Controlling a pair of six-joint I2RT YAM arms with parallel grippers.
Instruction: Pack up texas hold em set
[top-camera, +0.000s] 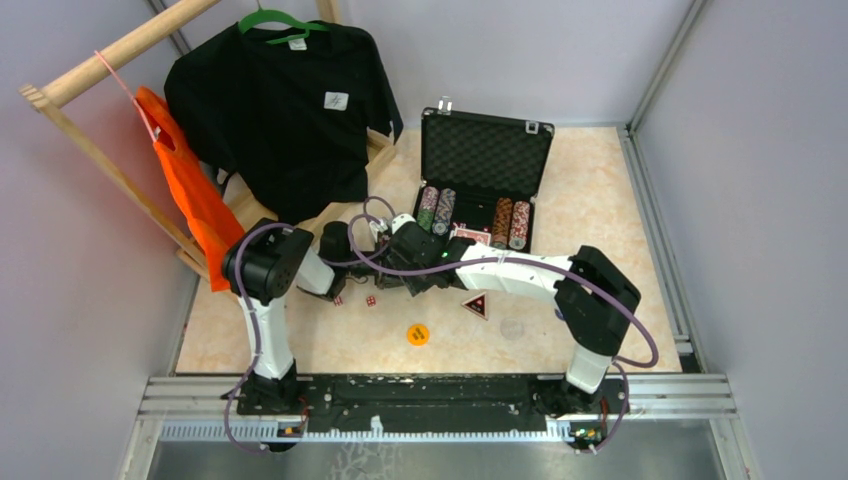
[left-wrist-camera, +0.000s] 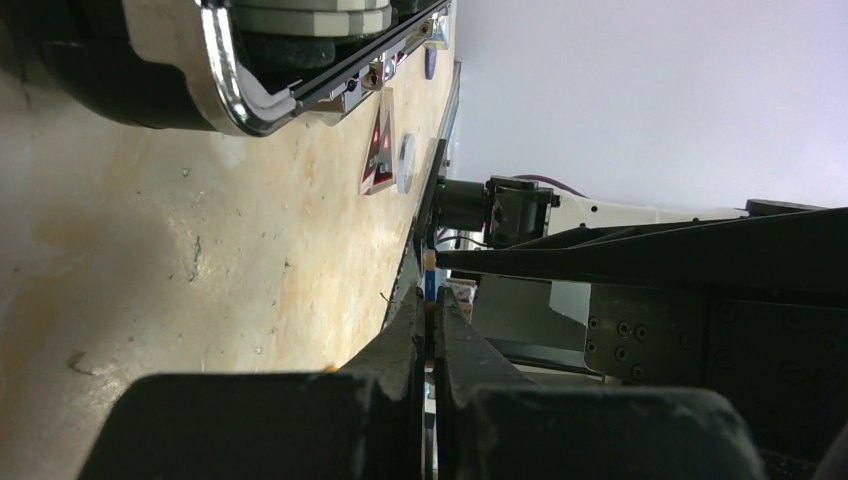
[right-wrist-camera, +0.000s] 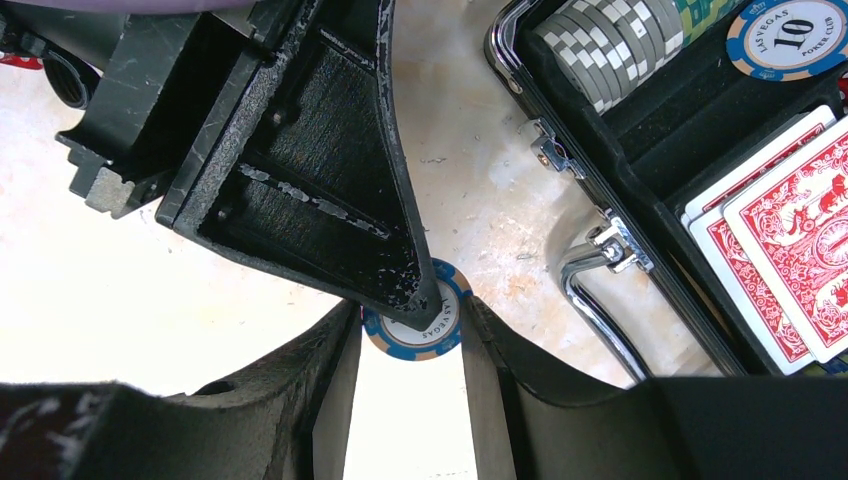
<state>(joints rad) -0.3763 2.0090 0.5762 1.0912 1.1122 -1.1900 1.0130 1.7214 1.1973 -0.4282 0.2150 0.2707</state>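
The black case (top-camera: 486, 150) lies open at the back, with chip rows (top-camera: 437, 210) and red-backed cards (right-wrist-camera: 790, 220) inside. In front of its chrome handle (right-wrist-camera: 590, 290) both grippers meet over the table. A blue-edged chip (right-wrist-camera: 415, 330) sits between my right gripper's (right-wrist-camera: 410, 308) fingers, which touch its rim on both sides. My left gripper (left-wrist-camera: 430, 300) is shut on the same chip, seen edge-on at its tips. Two red dice (top-camera: 371, 300), an orange round token (top-camera: 418, 334), a triangular token (top-camera: 476, 305) and a clear disc (top-camera: 512, 328) lie loose on the table.
A black T-shirt (top-camera: 285, 110) and an orange bag (top-camera: 190, 190) hang on a wooden rack at the back left. Grey walls close in the table on three sides. The arms' base rail (top-camera: 430, 390) runs along the near edge.
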